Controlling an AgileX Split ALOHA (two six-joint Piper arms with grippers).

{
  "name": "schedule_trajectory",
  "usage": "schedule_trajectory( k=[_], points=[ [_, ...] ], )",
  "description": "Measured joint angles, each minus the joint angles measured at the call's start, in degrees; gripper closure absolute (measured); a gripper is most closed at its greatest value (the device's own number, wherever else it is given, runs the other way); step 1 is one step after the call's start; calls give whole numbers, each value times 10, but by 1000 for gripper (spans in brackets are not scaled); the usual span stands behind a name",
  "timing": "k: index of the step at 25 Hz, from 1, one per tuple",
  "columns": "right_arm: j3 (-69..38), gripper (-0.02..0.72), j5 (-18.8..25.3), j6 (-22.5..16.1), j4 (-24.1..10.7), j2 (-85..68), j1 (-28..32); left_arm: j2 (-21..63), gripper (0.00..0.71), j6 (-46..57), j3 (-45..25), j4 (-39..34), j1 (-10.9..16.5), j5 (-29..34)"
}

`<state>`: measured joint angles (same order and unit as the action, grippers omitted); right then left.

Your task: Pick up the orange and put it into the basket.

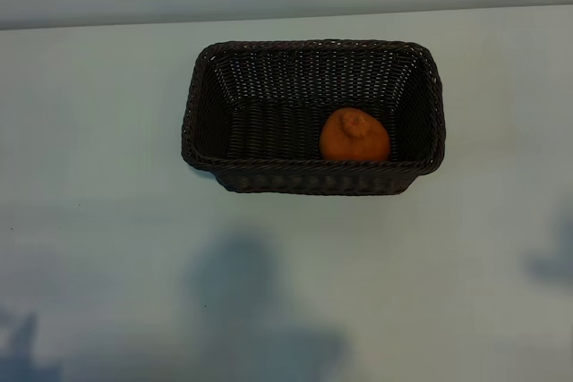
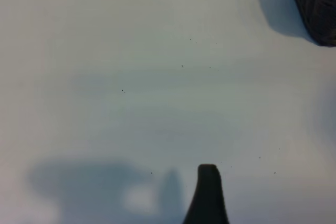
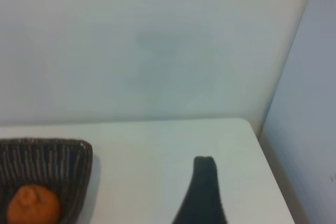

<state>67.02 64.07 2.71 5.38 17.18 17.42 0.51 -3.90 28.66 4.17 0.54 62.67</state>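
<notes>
The orange [image 1: 354, 136] lies inside the dark-brown woven basket [image 1: 313, 45], at the right of its floor against the near wall. The right wrist view also shows the orange [image 3: 32, 205] in a corner of the basket [image 3: 68, 153]. Neither gripper appears in the exterior view. Of my left gripper only one dark finger [image 2: 208, 195] shows, over bare table, with a corner of the basket [image 2: 317, 3] far from it. My right gripper likewise shows a single finger [image 3: 205, 192], apart from the basket. Both stand open and hold nothing.
The basket stands on a pale table [image 1: 107, 221] near its back edge, with a wall behind. Arm shadows [image 1: 242, 292] fall on the table's front part. In the right wrist view the table's corner and side edge [image 3: 265, 156] run close by the finger.
</notes>
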Motion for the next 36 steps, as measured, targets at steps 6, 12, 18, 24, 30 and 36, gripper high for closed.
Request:
schedule_trajectory(
  k=[6, 12, 18, 24, 30, 36],
  points=[
    [-138, 124, -24, -5, 5, -107, -26, 0, 116, 0, 0, 0, 0, 0],
    [-275, 124, -32, -5, 3, -177, -37, 0, 116, -1, 0, 0, 0, 0],
    [-361, 124, -31, -3, -13, -176, -37, 0, 116, -1, 0, 0, 0, 0],
    [-391, 124, -30, -3, -20, -176, -37, 0, 117, -1, 0, 0, 0, 0],
    [-391, 124, -30, -5, -22, -176, -37, 0, 117, -1, 0, 0, 0, 0],
    [-391, 124, -30, -5, -20, -176, -37, 0, 117, -1, 0, 0, 0, 0]
  ],
)
